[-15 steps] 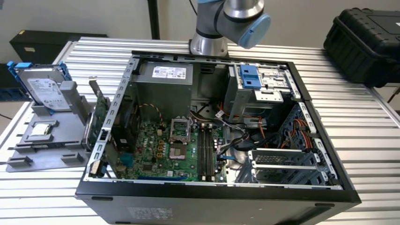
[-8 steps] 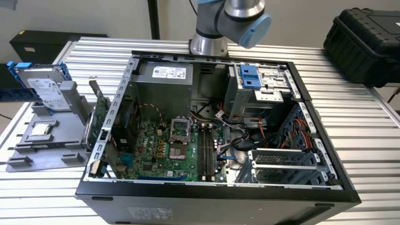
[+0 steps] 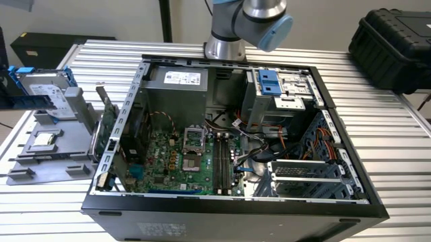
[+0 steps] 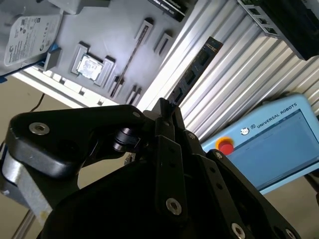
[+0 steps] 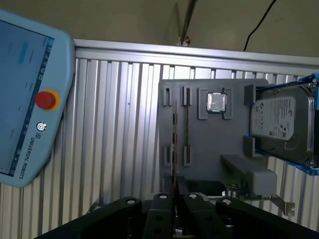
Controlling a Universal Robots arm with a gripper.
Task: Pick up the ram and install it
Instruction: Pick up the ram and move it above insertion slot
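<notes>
In both wrist views the tool (image 4: pixel 169 110) (image 5: pixel 174 193) has its black fingers (image 4: pixel 167 149) clamped tight on the ram (image 4: pixel 195 69).

A big open computer case (image 3: pixel 222 219) sits on the table (image 3: pixel 390 136). At the exterior view's left, a grey tray (image 3: pixel 40 161) holds a hard drive (image 3: pixel 50 91).

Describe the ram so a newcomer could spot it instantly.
Find the black tool in the second wrist view. Clamped in its tip, the ram juts over the ribbed table. Unlike the silver drive nearby, it is a thin dark stick with black chips.
</notes>
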